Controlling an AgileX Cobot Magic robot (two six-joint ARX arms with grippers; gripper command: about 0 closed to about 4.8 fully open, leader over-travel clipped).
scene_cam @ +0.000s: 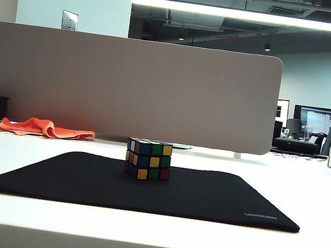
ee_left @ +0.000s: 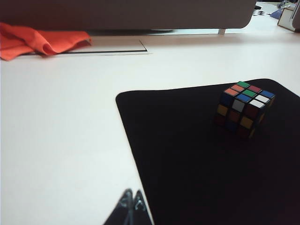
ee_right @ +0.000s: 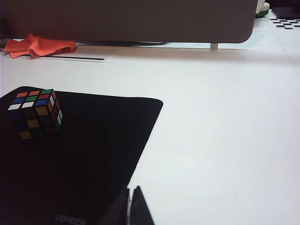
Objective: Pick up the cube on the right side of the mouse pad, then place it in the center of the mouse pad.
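Cube (scene_cam: 148, 159) sat near mouse pad (scene_cam: 53, 176) centre. Left end effector (ee_left: 131, 200) and right end effector (ee_right: 130, 197) closed, empty, beside pad's edges. Risk: sweeping arm nudges cube off-centre.

Cube (scene_cam: 148, 159) with mixed blue, yellow, green, red stickers is sitting upright, slightly turned, near the middle of the mouse pad (scene_cam: 53, 179), toward its far edge. Black pad is lying flat on the white table, grey lettering at one near corner.
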